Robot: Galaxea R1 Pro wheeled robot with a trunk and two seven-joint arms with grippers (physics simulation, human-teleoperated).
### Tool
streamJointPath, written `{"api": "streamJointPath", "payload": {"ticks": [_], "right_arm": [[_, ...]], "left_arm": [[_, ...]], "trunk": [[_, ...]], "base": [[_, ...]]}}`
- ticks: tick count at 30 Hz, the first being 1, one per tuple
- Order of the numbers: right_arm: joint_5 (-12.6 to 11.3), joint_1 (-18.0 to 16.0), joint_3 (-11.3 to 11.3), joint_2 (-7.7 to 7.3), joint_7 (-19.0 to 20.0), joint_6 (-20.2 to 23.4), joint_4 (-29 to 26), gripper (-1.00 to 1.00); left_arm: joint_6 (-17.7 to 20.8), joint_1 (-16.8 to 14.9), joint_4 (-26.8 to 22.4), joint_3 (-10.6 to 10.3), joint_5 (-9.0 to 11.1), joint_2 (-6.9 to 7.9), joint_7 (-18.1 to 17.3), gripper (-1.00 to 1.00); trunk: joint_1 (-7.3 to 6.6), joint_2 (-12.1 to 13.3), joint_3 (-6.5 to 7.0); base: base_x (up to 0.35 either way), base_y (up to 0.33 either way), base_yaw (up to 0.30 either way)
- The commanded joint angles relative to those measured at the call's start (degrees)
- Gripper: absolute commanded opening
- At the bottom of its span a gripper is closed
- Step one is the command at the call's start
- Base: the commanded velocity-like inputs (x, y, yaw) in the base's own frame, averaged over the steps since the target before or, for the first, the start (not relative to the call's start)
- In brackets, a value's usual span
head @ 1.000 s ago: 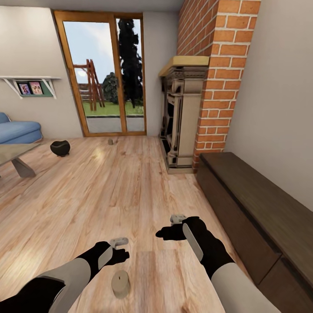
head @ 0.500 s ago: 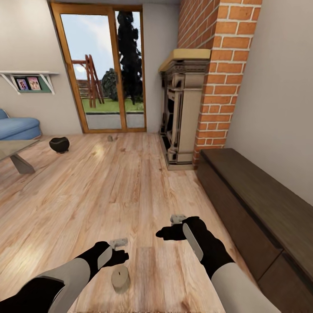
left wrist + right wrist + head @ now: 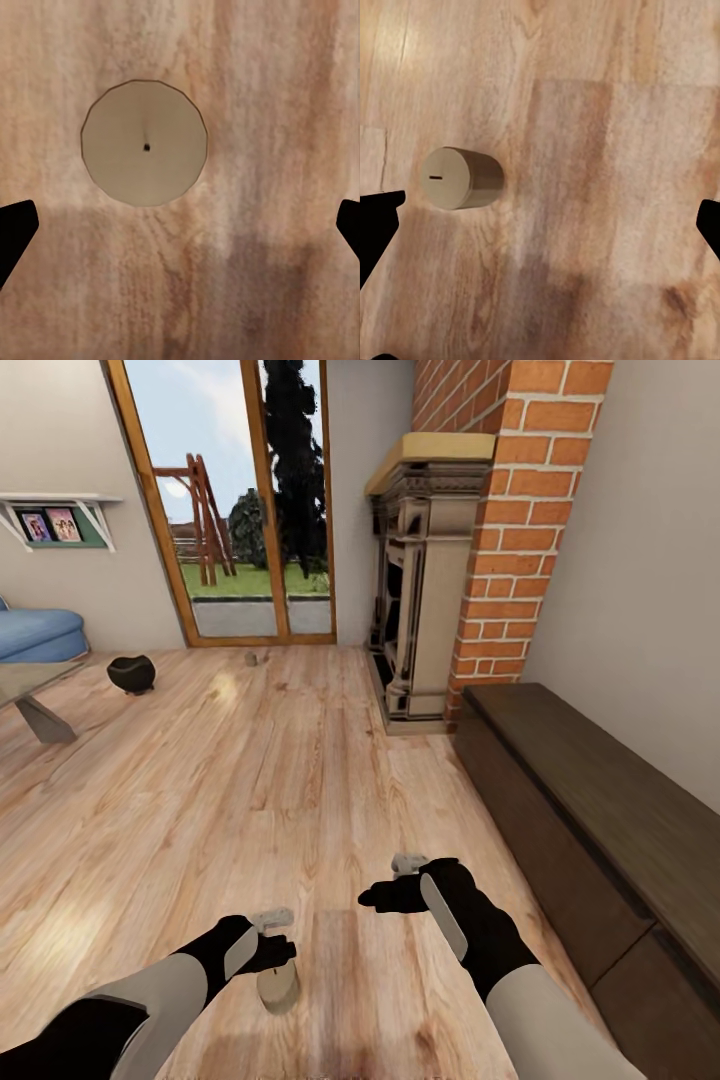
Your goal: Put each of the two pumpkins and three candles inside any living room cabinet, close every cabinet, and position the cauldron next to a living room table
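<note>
A short tan candle (image 3: 278,988) stands upright on the wood floor just below my left gripper (image 3: 272,918). From above its round top (image 3: 144,142) lies slightly off the line between the open left gripper's (image 3: 180,232) fingers. My right gripper (image 3: 408,864) hovers open to the right, and its camera sees the same candle (image 3: 457,178) off to one side. A second small candle (image 3: 251,658) sits far off by the glass door. The black cauldron (image 3: 131,673) rests on the floor near the grey table (image 3: 30,695). The dark cabinet (image 3: 600,800) runs along the right wall, shut. The pumpkins are out of view.
A brick chimney with a fireplace (image 3: 415,590) stands beyond the cabinet's far end. A blue sofa (image 3: 35,632) sits at far left under a wall shelf (image 3: 55,520). Open wood floor stretches between me and the glass door (image 3: 245,510).
The whole view has shifted as the camera moved forward. The near candle now lies closer under my left gripper. Both arms hold the same pose.
</note>
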Motion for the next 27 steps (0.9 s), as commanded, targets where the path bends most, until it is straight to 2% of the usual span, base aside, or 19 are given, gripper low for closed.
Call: {"api": "streamJointPath", "payload": {"ticks": [1,27], "right_arm": [[0.4,0.0,0.0,0.00,0.4,0.2,0.0,1.00],[0.4,0.0,0.0,-0.03,0.4,0.2,0.0,1.00]], "left_arm": [[0.3,0.0,-0.1,-0.4,0.6,0.01,0.3,1.00],[0.0,0.0,-0.3,-0.4,0.6,-0.08,0.4,1.00]], "trunk": [[0.01,0.0,-0.28],[0.68,-0.4,-6.04]], "base": [[0.000,0.000,0.000],[0.000,0.000,0.000]]}}
